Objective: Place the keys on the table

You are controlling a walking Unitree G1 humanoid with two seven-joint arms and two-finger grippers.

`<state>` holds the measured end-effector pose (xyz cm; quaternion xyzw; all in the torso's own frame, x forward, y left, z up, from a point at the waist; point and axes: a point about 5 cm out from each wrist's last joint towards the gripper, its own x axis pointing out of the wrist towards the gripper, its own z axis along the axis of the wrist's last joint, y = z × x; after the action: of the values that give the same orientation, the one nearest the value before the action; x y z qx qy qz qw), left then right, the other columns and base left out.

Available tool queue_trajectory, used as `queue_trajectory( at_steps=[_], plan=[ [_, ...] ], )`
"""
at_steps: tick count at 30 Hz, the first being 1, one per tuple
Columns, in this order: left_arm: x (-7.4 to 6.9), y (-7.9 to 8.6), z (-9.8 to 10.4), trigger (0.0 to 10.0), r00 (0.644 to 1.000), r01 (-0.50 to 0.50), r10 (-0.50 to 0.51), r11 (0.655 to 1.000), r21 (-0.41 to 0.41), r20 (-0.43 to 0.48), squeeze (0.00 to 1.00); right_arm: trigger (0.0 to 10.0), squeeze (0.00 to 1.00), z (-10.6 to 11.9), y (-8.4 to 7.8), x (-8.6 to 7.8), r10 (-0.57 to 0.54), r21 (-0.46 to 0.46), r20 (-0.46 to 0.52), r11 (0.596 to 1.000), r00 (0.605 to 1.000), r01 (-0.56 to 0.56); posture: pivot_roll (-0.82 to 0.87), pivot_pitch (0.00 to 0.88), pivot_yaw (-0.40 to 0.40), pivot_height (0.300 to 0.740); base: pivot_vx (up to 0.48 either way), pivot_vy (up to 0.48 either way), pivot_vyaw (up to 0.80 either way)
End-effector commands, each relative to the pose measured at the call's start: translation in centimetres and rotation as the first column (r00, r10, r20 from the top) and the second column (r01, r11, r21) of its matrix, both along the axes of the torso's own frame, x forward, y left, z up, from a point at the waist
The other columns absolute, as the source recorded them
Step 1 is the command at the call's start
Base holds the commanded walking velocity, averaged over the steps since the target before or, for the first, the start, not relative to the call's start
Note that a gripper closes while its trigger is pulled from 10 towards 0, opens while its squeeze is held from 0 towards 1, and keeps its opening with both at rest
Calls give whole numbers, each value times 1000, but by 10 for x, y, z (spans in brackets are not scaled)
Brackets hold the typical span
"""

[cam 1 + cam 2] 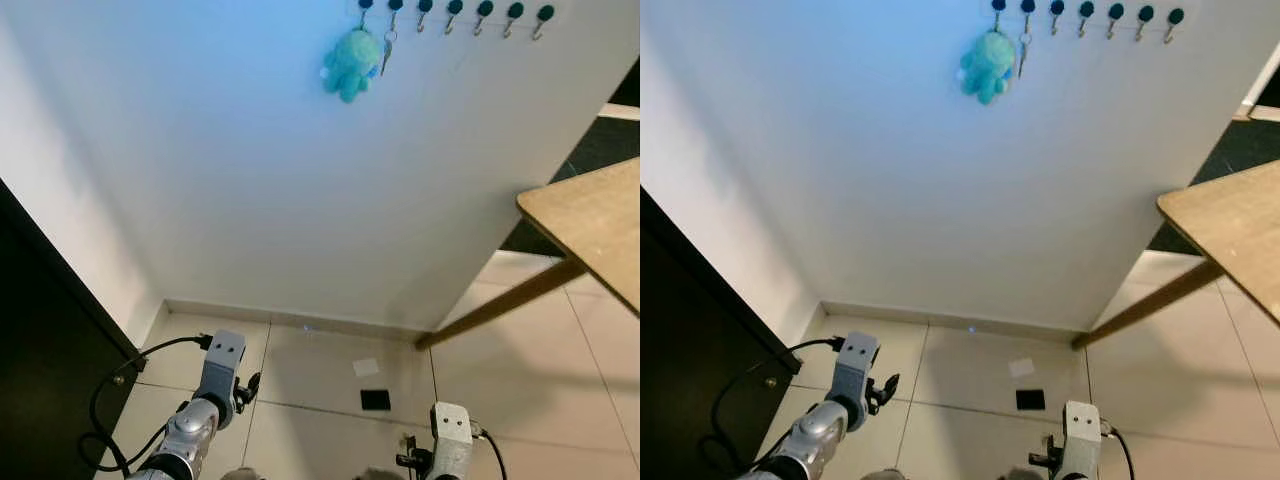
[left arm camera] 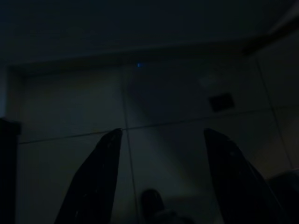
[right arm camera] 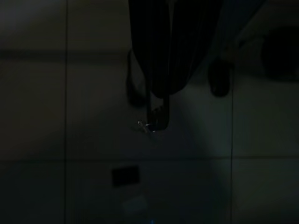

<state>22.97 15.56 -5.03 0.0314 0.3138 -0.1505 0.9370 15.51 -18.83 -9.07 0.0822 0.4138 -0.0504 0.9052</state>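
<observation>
Keys (image 1: 386, 52) in right pincer; teal plush charm (image 1: 350, 64) on wall hook rack (image 1: 455, 12); tabletop (image 1: 590, 225) right. Left pincer (image 2: 161, 140) released, right pincer (image 3: 157, 100) clenched, both low.

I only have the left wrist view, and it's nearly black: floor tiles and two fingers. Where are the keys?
Observer: The keys are in the right gripper; a teal plush toy hangs from a wall hook rack, high above both arms.
Operator: And the table?
Observer: The wooden table juts in on the robot's right, its corner lower than the hooks.
Operator: Where are my arms?
Observer: The left gripper hangs low over the floor tiles, facing the wall; the right gripper is low too.
</observation>
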Motion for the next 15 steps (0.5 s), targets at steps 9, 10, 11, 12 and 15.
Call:
queue_trajectory(
  at_steps=[9, 10, 11, 12, 15],
  plan=[
    [-5, 5, -3, 10000, 1000, 7, -7, 1000, 22, -5, 0, 10000, 0, -2, 1, -3, -10, 7, -17, 1000, 1000, 10, 36, 35, -10, 740, 0, 0, 0],
    [-6, 5, -3, 10000, 1000, 10, -10, 1000, 25, -5, 0, 10000, 0, -2, 1, -3, -10, 7, -17, 1000, 1000, 11, 36, 35, -10, 740, 0, 0, 0],
    [-6, 5, -3, 10000, 1000, 13, -13, 999, 31, -6, 0, 10000, 0, -2, 1, -3, -11, 6, -17, 1000, 1000, 11, 35, 35, -10, 740, 0, 0, 0],
    [-6, 5, -3, 10000, 1000, 13, -13, 999, 31, -6, 0, 10000, 0, -2, 1, -3, -11, 6, -17, 1000, 1000, 11, 35, 35, -10, 740, 0, 0, 0],
    [-8, 6, -5, 10000, 1000, 15, -14, 999, 43, -13, 0, 10000, 0, -2, 1, -3, -12, 5, -17, 1000, 1000, 12, 34, 36, -10, 740, 0, 0, 0]
  ],
)
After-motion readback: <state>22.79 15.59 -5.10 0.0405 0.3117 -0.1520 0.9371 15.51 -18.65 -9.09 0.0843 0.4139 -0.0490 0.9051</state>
